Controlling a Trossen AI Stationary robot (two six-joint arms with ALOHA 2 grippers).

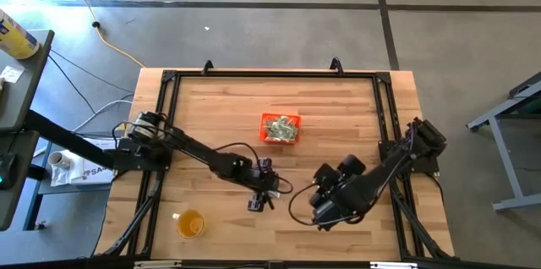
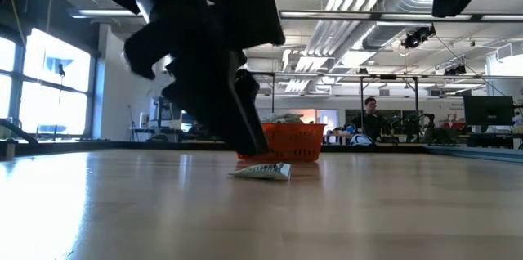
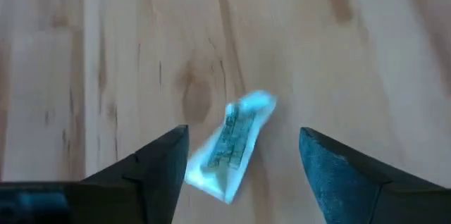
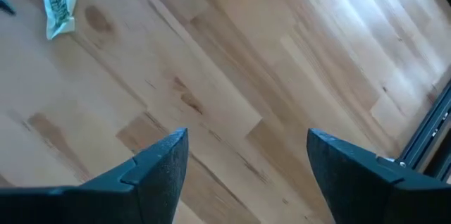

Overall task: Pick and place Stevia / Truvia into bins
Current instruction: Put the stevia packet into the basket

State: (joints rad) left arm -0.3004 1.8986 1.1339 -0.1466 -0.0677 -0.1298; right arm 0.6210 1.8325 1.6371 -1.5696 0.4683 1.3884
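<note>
From above, I see a wooden table (image 1: 338,218) with a black frame around it. At the far left, near the table's front edge, a round translucent yellow-orange cup (image 1: 190,223) stands alone.

Moving right, my left arm reaches in from the left edge toward the table's middle. Its left gripper (image 1: 260,199) is lowered close to the wood, in front of the bin. In the left wrist view its two dark fingers (image 3: 165,164) are spread wide apart and hold nothing. One pale green and white sachet (image 3: 231,146) lies flat on the wood between them, slightly crumpled and nearer to one finger, touching neither as far as I can tell. From table height the same sachet (image 2: 263,171) lies on the surface just beside the dark gripper, with the bin behind it.

Near the table's centre, toward the back, sits the small square orange bin (image 1: 280,129). It is heaped with pale sachets that rise above its low walls.

Further right, my right arm comes in from the right edge. The right gripper (image 1: 321,210) hangs above bare wood near the front, well apart from the bin. Its fingers (image 4: 158,164) are wide open and empty. The lone sachet (image 4: 59,5) shows far off in its wrist view.

Beyond the table, a person (image 2: 370,117) is in the room.
</note>
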